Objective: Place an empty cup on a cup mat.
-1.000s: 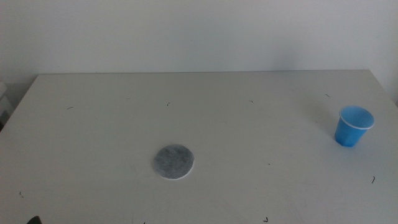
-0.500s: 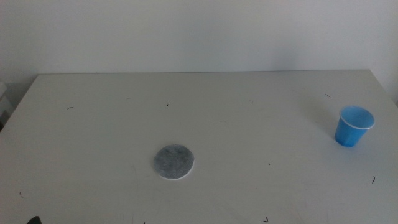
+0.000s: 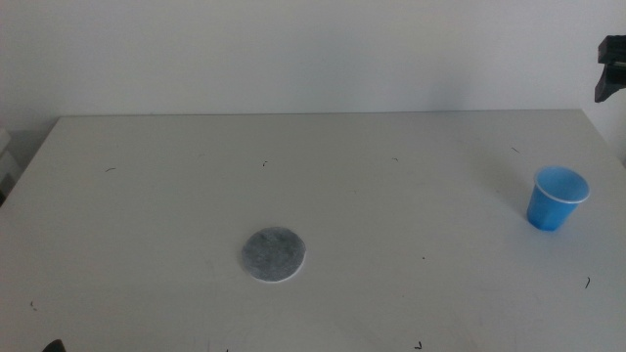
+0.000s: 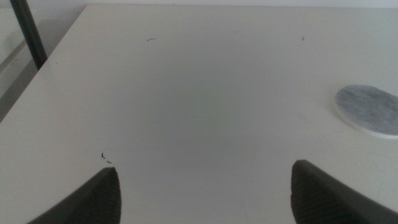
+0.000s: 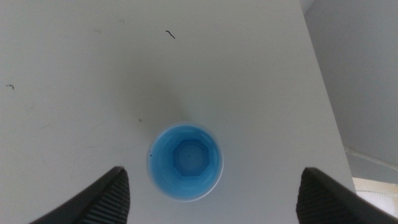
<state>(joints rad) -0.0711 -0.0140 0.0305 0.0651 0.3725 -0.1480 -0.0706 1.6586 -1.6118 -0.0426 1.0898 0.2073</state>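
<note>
The blue cup [image 3: 558, 198] stands upright and empty near the table's right edge. From straight above in the right wrist view, the cup [image 5: 185, 160] shows its blue inside, and my right gripper [image 5: 213, 186] hangs open high over it, jaws wide apart and touching nothing. A dark part of the right arm [image 3: 611, 66] shows at the upper right edge of the middle view. The grey cup mat [image 3: 274, 254] lies flat at the table's front centre, far left of the cup. My left gripper [image 4: 205, 190] waits open low over the front left, with the cup mat [image 4: 370, 110] off to its side.
The white table [image 3: 323, 186] carries only a few small dark specks. Its right edge [image 5: 323, 93] runs close beside the cup, with a drop beyond. A dark post [image 4: 28, 34] stands off the table's left side.
A dark part of the right arm has come into the middle view at the upper right edge. Cup and mat have not moved.
</note>
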